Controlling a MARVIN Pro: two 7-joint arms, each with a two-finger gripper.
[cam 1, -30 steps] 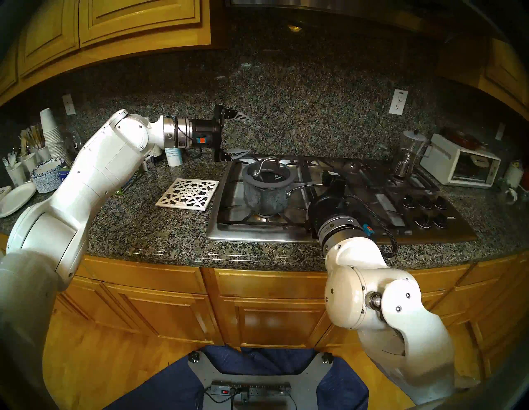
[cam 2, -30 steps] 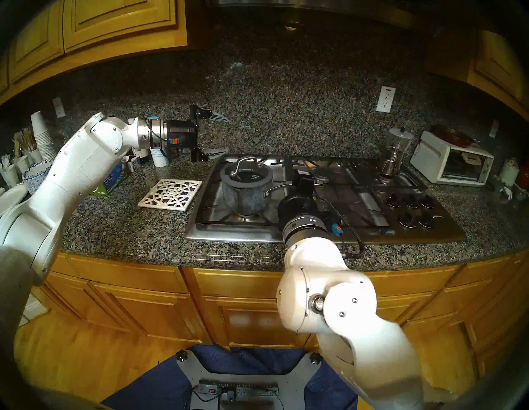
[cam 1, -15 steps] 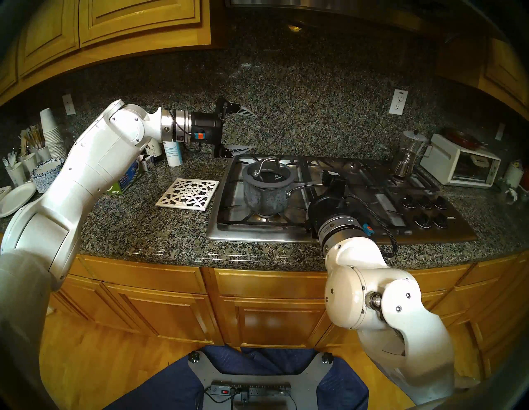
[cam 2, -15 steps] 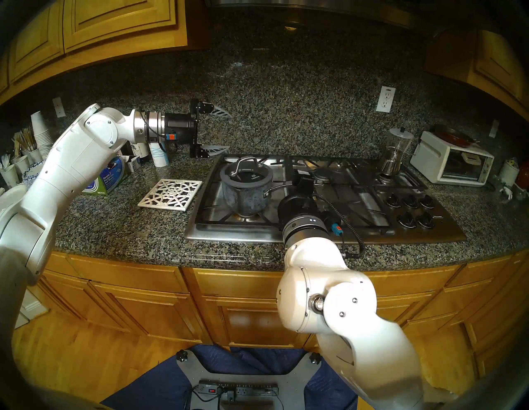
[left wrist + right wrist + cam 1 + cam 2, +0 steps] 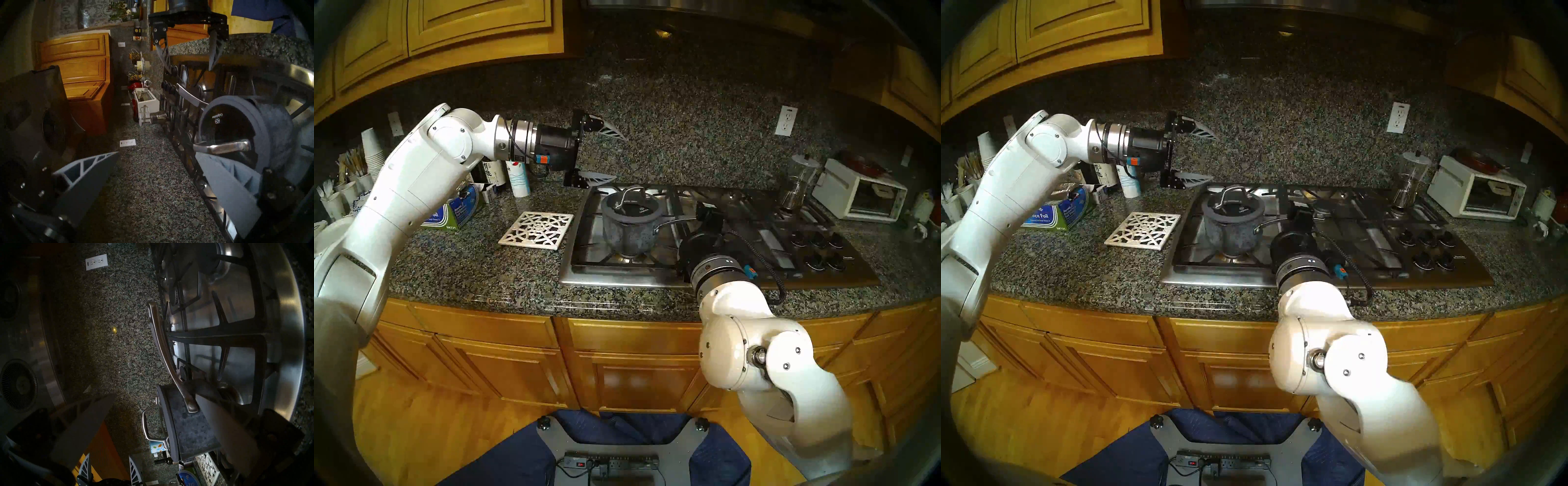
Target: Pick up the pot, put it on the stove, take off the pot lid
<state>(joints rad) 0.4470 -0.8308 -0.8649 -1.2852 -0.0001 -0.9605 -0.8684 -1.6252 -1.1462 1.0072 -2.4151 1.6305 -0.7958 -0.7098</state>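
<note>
The speckled blue-grey pot point(image 5: 631, 234) stands on the front-left burner of the steel stove point(image 5: 619, 279). Its glass pot lid point(image 5: 633, 207) is on it, with the loop handle point(image 5: 220, 146) upright. The pot's long silver handle point(image 5: 163, 344) points right. It runs between the fingers of my right gripper point(image 5: 154, 389), which is open and does not clamp it. My left gripper point(image 5: 619, 157) hangs open and empty above the stove's back-left corner, behind and left of the pot, with its fingers pointing toward the lid.
A white lattice trivet point(image 5: 536, 230) lies on the granite left of the stove. A paper cup point(image 5: 519, 180) and a foil box point(image 5: 453, 213) sit behind it. The blender jar point(image 5: 797, 185), toaster oven point(image 5: 860, 195) and stove knobs point(image 5: 819, 249) are at the right.
My left arm has lifted and its gripper has risen and tipped slightly downward toward the pot. The right arm, pot and lid have not moved.
</note>
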